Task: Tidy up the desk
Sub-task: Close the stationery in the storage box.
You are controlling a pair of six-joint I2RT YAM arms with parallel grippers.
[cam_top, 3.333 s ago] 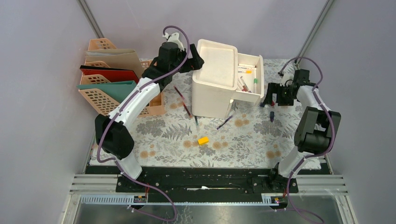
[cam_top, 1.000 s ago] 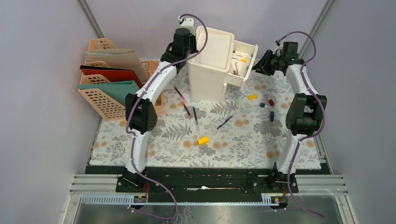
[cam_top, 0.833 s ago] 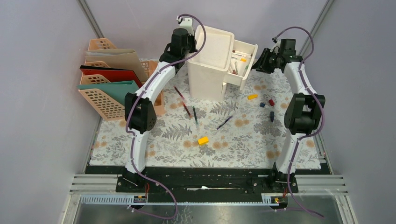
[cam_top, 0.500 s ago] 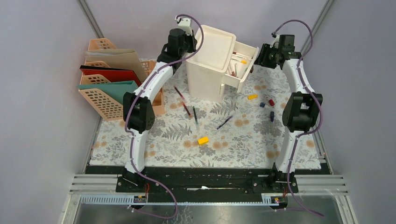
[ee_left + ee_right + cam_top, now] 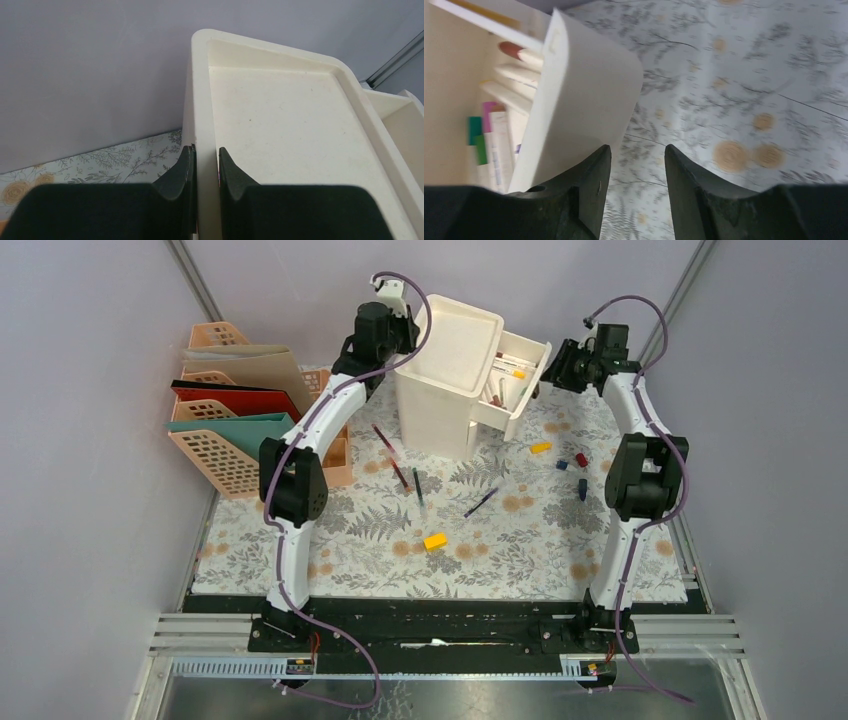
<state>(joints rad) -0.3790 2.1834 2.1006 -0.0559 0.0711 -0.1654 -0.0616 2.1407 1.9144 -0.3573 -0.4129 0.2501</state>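
Desk surface (image 5: 520, 540) only partly sorted, with both arms stretched out long to its far end.
Left hand (image 5: 206, 156) is pinched nearly shut on the side wall of the cream drawer box (image 5: 448, 375). Right hand (image 5: 635, 155) stands half open with nothing in it, just beside the corner of the pulled-out, partly filled drawer (image 5: 515, 380). Loose pens (image 5: 418, 485), a yellow block (image 5: 435, 540) and small caps (image 5: 581, 459) lie scattered on the cloth, not yet gathered.

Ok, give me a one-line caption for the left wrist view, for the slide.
Left gripper clamped on the side rim of the cream drawer unit, with the floral desk below.
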